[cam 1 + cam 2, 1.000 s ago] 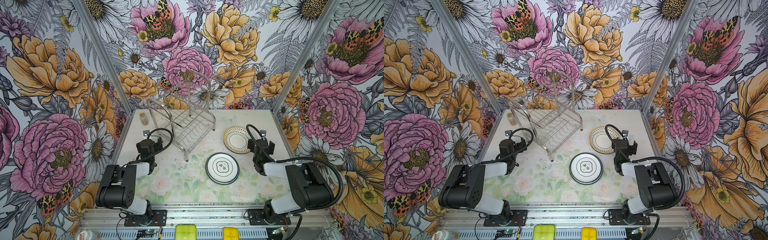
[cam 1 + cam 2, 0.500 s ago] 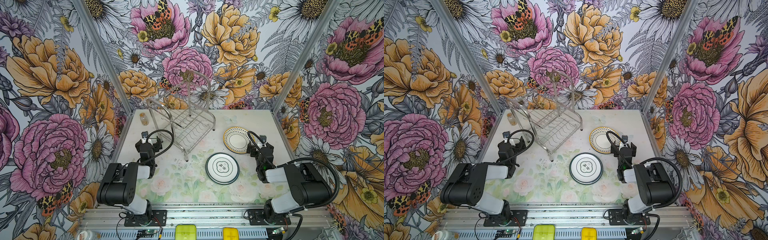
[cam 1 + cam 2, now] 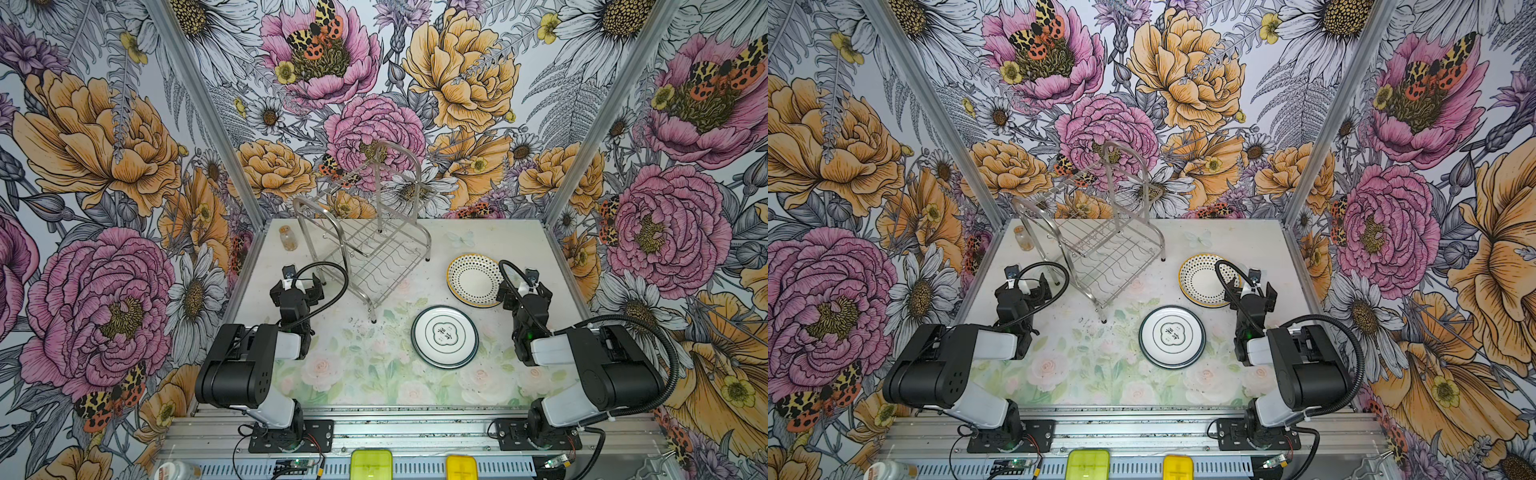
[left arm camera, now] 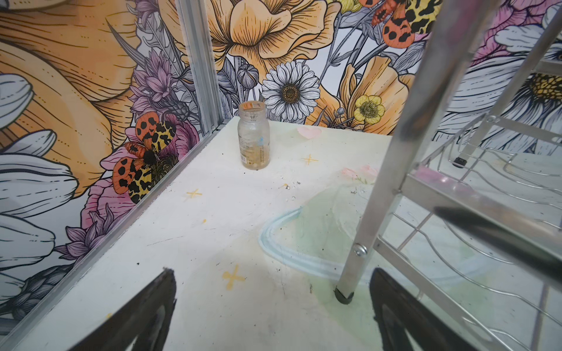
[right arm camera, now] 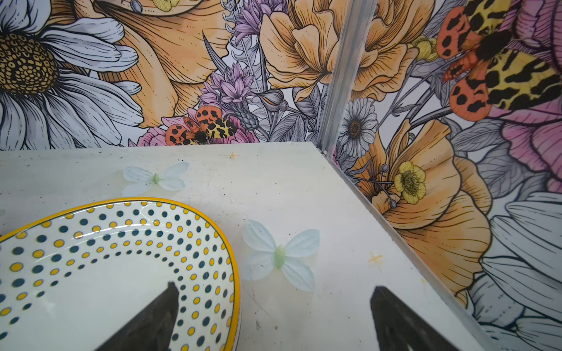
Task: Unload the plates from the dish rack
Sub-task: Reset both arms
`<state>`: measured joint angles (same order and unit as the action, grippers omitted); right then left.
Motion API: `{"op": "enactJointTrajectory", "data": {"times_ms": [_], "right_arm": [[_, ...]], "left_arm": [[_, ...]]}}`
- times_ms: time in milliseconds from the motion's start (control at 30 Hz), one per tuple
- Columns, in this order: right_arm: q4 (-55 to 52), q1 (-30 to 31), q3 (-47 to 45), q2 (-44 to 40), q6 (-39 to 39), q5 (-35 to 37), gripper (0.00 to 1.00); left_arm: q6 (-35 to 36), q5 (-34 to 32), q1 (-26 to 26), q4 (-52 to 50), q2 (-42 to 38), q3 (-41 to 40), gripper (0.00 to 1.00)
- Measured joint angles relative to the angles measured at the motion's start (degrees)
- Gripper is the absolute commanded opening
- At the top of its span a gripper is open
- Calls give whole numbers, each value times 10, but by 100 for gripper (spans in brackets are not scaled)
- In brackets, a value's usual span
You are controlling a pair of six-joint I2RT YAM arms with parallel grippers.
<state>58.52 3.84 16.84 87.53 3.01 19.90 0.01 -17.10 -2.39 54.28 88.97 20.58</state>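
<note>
The dish rack (image 3: 365,249) stands at the back left of the table with no plates in its slots; its steel leg (image 4: 365,231) is close in the left wrist view. Two plates lie flat on the table. One has a yellow rim and dots (image 3: 473,280) (image 5: 106,258); the other is dark-rimmed with characters in its middle (image 3: 444,336) (image 3: 1172,336). My left gripper (image 3: 298,282) (image 4: 272,273) is open and empty beside the rack's front left leg. My right gripper (image 3: 525,286) (image 5: 274,285) is open and empty, one finger above the dotted plate's edge.
A small clear bottle (image 3: 288,237) (image 4: 254,136) stands in the back left corner, near the wall. Flowered walls with aluminium posts close in the table on three sides. Both arms are folded low at the front corners.
Both grippers have turned a little at the wrist and hardly shifted place. They stay open. The plates and the rack have not moved.
</note>
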Motion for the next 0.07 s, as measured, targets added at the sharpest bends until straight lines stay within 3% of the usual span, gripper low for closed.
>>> {"op": "enactJointTrajectory", "data": {"times_ms": [67], "right_arm": [[0,2,1,0,-1,0,100]], "left_arm": [[0,0,0,0,0,0,99]]}}
